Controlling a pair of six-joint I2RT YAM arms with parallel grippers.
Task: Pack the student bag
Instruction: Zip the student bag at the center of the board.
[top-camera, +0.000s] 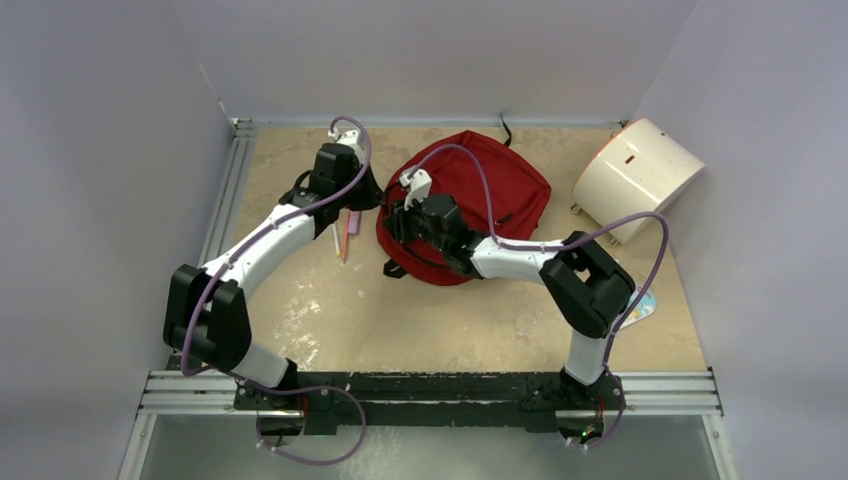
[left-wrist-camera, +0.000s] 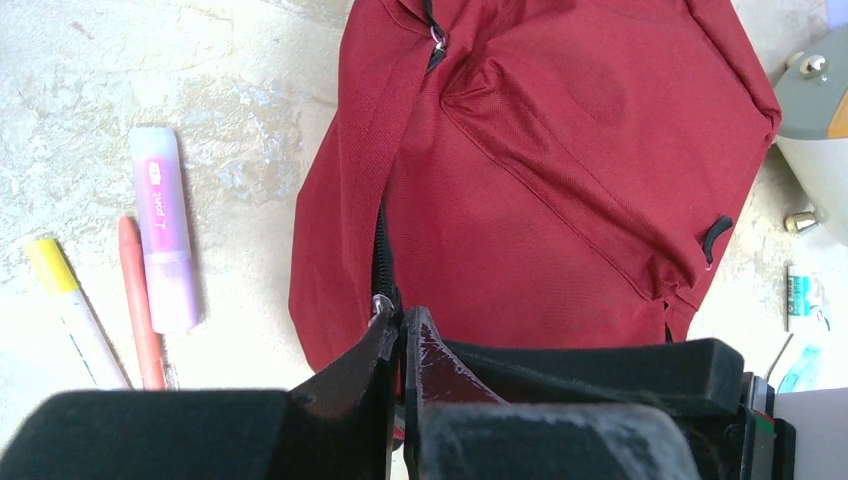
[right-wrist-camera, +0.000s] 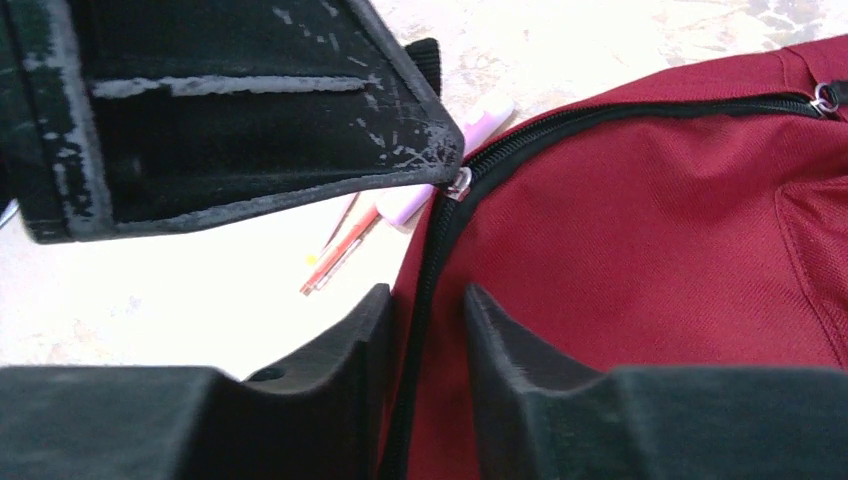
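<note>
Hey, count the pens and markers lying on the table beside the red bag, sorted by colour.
Purple highlighter: 1
Red pen: 1
Yellow-capped white marker: 1
Total: 3

1. The left arm (top-camera: 240, 265) and the right arm (top-camera: 560, 355) are built of white tubular links (top-camera: 505, 258) and bulky black joint housings (top-camera: 590, 285).
2. A thin lilac cable (top-camera: 348, 119) is looped along each.
3. The left gripper (left-wrist-camera: 400, 325) and the right gripper (right-wrist-camera: 425, 300) are fitted with black wedge-shaped fingers (right-wrist-camera: 530, 360), scuffed pale.
</note>
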